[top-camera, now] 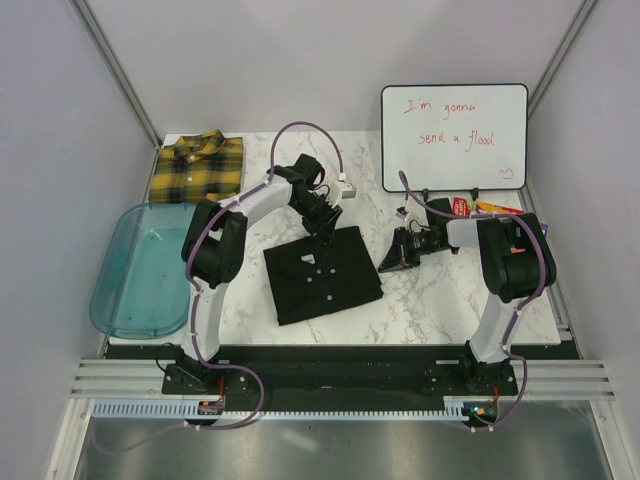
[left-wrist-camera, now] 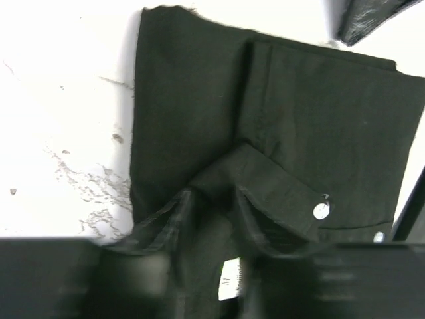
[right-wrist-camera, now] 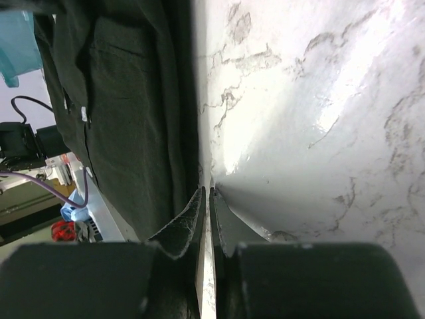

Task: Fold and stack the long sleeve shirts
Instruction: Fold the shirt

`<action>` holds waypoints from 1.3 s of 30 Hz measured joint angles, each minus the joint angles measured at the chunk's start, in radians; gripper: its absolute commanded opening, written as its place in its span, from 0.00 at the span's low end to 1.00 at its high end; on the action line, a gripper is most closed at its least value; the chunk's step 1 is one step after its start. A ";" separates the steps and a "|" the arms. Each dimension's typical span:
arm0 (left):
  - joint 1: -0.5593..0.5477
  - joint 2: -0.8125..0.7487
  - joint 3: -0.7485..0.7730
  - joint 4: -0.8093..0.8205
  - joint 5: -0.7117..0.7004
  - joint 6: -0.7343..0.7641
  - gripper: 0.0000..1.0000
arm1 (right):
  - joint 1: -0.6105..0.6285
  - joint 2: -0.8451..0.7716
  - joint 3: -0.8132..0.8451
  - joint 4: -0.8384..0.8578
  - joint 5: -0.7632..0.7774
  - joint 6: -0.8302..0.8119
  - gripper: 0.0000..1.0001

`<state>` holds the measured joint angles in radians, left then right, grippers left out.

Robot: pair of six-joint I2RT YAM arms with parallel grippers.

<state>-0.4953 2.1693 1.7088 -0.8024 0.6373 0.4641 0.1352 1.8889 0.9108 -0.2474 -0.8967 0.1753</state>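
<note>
The black shirt (top-camera: pixel 322 272) lies folded on the marble table, collar at the far edge. My left gripper (top-camera: pixel 327 225) is down on that collar; in the left wrist view its jaws (left-wrist-camera: pixel 212 196) stand narrow, with a ridge of the black shirt's (left-wrist-camera: pixel 199 100) collar cloth between them and a white size label just behind. My right gripper (top-camera: pixel 383 262) is shut and empty. Its tips (right-wrist-camera: pixel 206 189) rest low on the table against the right edge of the black shirt (right-wrist-camera: pixel 126 119). The yellow-and-black plaid shirt (top-camera: pixel 198 165) lies folded at the back left.
A translucent blue tub (top-camera: pixel 140 270) sits at the left edge of the table. A whiteboard (top-camera: pixel 455 135) leans at the back right, with small red and yellow items (top-camera: pixel 475 206) at its foot. White walls close in on both sides.
</note>
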 measured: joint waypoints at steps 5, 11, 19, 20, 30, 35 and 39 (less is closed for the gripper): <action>0.003 0.014 0.012 0.002 -0.035 -0.003 0.02 | 0.000 0.002 -0.007 -0.002 -0.014 -0.003 0.12; 0.024 0.014 0.074 0.009 -0.038 -0.014 0.04 | 0.005 0.003 -0.008 -0.013 -0.021 -0.014 0.12; 0.053 0.025 0.092 0.023 -0.063 -0.030 0.47 | 0.011 -0.013 -0.021 -0.016 -0.023 -0.015 0.15; 0.062 0.024 0.092 0.023 -0.061 -0.043 0.47 | 0.016 -0.024 -0.031 -0.014 -0.023 -0.015 0.15; 0.248 -0.476 -0.446 0.100 0.181 -0.294 0.47 | 0.005 -0.174 0.005 -0.220 0.058 -0.237 0.22; 0.172 -0.516 -0.570 0.090 0.202 -0.350 0.45 | 0.024 -0.216 0.124 -0.232 0.056 -0.269 0.22; 0.187 -0.295 -0.474 0.061 0.119 -0.346 0.42 | 0.102 -0.198 0.145 -0.158 0.038 -0.207 0.22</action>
<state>-0.3080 1.8744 1.2346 -0.7410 0.7567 0.1177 0.2371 1.6905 1.0554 -0.4049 -0.8589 -0.0315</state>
